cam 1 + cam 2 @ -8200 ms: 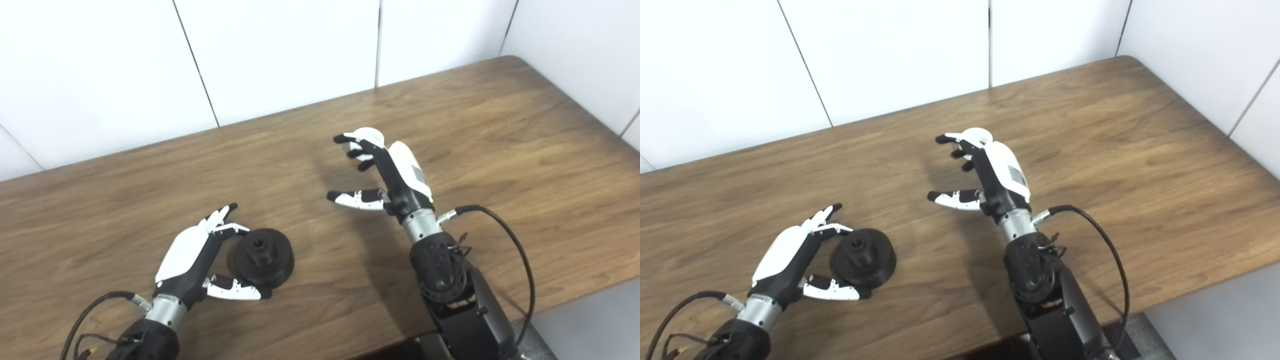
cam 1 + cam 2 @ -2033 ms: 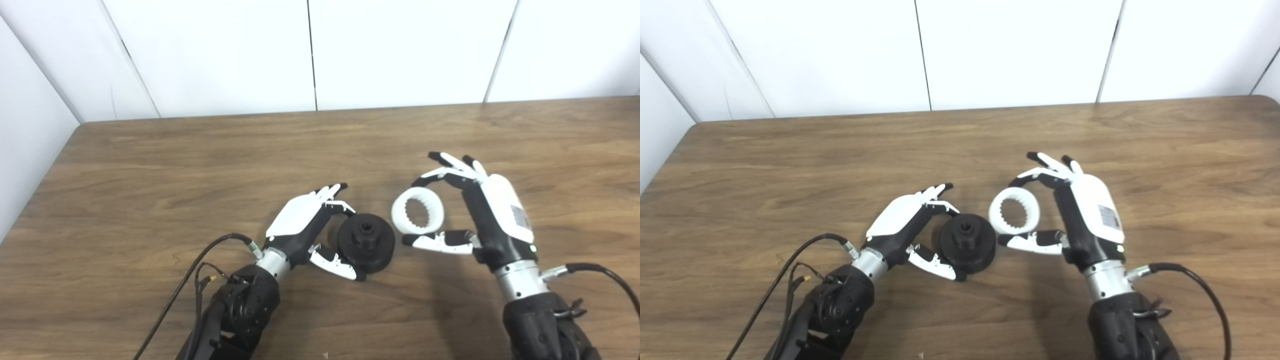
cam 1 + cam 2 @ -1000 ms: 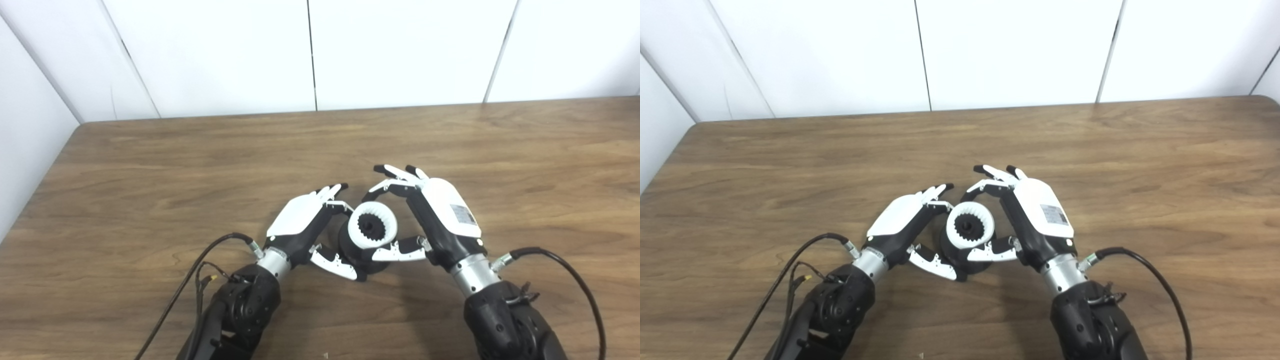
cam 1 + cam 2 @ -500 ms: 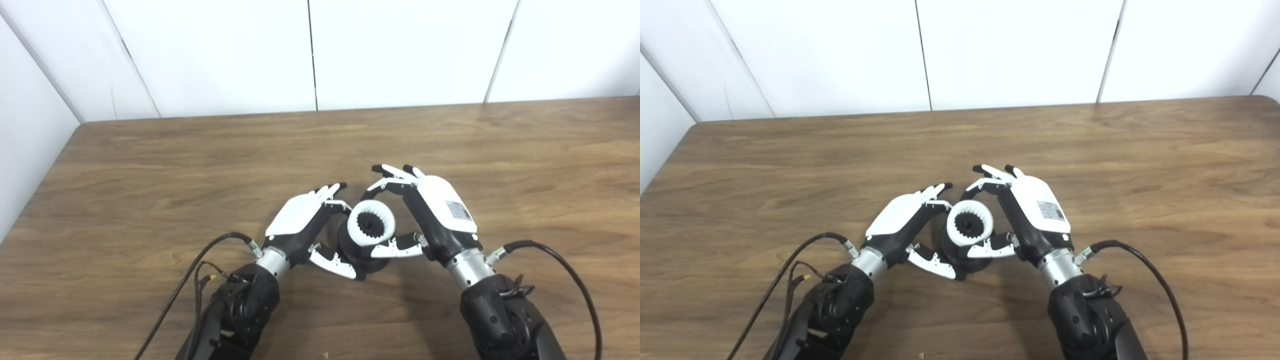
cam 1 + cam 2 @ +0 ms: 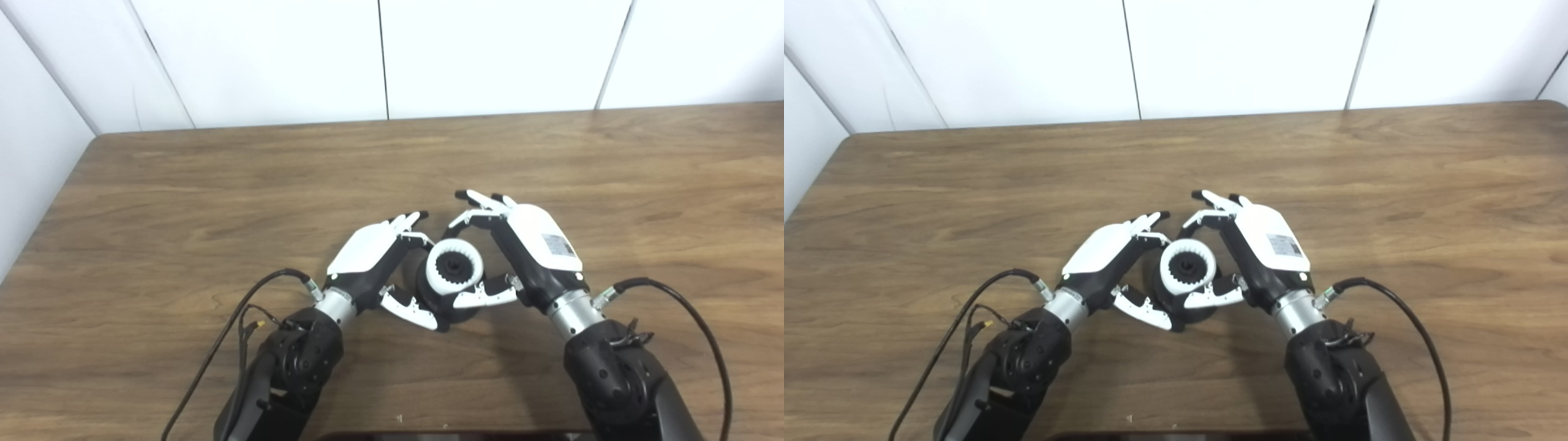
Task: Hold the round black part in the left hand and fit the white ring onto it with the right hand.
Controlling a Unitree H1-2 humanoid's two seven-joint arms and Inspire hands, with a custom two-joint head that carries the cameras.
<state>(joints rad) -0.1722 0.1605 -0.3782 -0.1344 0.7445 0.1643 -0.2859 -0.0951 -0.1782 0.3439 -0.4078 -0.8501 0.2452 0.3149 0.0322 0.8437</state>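
White toothed ring sits over the raised hub of the round black part, its bore concentric with the hub's centre hole and its axis near vertical; whether it is fully seated cannot be told. The black part rests on the wooden table. Right hand, at the ring's 3 o'clock, is releasing the ring from between thumb and fingertips. Left hand, at 9 o'clock, grasps the black part's rim. Judgement: remaining travel is straight down along the shared axis.
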